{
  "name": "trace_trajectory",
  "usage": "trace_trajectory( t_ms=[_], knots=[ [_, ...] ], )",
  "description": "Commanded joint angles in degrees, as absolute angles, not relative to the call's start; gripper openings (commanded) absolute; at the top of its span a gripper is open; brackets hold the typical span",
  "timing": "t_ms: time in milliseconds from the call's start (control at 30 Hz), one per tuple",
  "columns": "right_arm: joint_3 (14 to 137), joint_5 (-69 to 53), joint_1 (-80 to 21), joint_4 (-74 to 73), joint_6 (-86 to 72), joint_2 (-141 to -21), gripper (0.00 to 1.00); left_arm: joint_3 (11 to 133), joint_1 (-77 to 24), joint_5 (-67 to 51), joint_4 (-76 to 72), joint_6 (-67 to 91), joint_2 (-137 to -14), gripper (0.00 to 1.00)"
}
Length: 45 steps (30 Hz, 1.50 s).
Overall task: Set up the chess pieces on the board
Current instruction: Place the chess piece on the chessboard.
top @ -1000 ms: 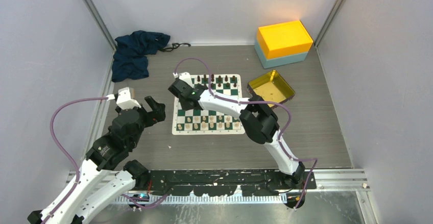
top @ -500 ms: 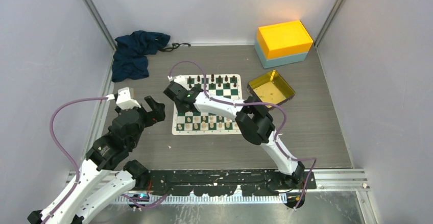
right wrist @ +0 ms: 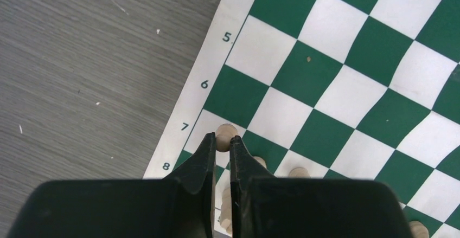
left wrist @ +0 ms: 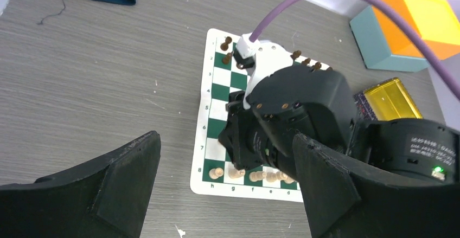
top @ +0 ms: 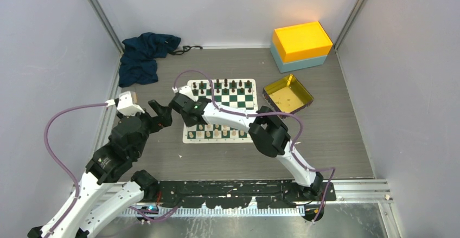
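A dark cloth (top: 142, 59) lay crumpled at the far left of the table. Near it, the left arm rose from its base at the near left, bent at the elbow, and pointed its wrist far and right toward the board's left edge. The left gripper (left wrist: 228, 140) hung over bare table just left of the board, jaws spread wide and holding nothing.

The board (top: 243, 98) lay flat in the middle of the table, its sides roughly square with the table's edges. The cream pieces (left wrist: 217, 171) stood upright, long axes vertical, in rows that ran left to right along the near edge. Dark pieces (top: 218, 84) stood upright along the far edge.

The right arm came up from its base at the near right, with its elbow raised over the board's near right corner. Its forearm stretched left across the near rows. The right gripper (right wrist: 219, 139) pointed down at the near left corner, jaws clenched to a thin slit. One pawn (right wrist: 225, 133) hung above the leftmost white square of the second row from the near edge, its round head right at the fingertips. The tips pinched it.

A gold tray (top: 274, 89) sat just right of the board. Further off stood a yellow box on a teal one (top: 302, 40).
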<state>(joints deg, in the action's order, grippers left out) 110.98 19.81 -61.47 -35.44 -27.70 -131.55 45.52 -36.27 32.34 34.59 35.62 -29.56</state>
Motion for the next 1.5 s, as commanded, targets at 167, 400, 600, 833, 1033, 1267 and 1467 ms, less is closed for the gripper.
trace_trajectory(
  t_ms=[167,400,600,833,1033,1267,1467],
  knots=[
    [112.84,20.65,-63.19,-36.00,-27.22,-130.95,0.01,48.70,-36.39,33.57,33.05,34.54,-28.93,0.91],
    [111.78,20.43,-63.37,-34.87,-27.33,-130.95,0.01,48.34,-36.39,33.57,33.22,34.59,-28.83,0.91],
    [111.23,20.20,-63.32,-33.52,-26.95,-131.19,0.01,47.95,-36.39,33.48,33.19,34.57,-28.74,0.91],
    [111.27,19.61,-63.34,-33.14,-26.98,-132.06,0.01,47.90,-36.39,33.56,33.02,34.52,-28.91,0.91],
    [110.69,19.38,-63.32,-32.81,-27.05,-132.15,0.01,47.72,-36.40,33.49,32.79,34.46,-29.00,0.91],
    [110.36,19.29,-63.29,-32.83,-27.13,-132.53,0.10,47.46,-36.40,33.49,32.73,34.39,-29.00,0.92],
    [110.13,19.23,-63.27,-32.78,-27.07,-132.39,0.26,47.14,-36.47,33.49,32.65,34.45,-29.31,0.91]
  ],
)
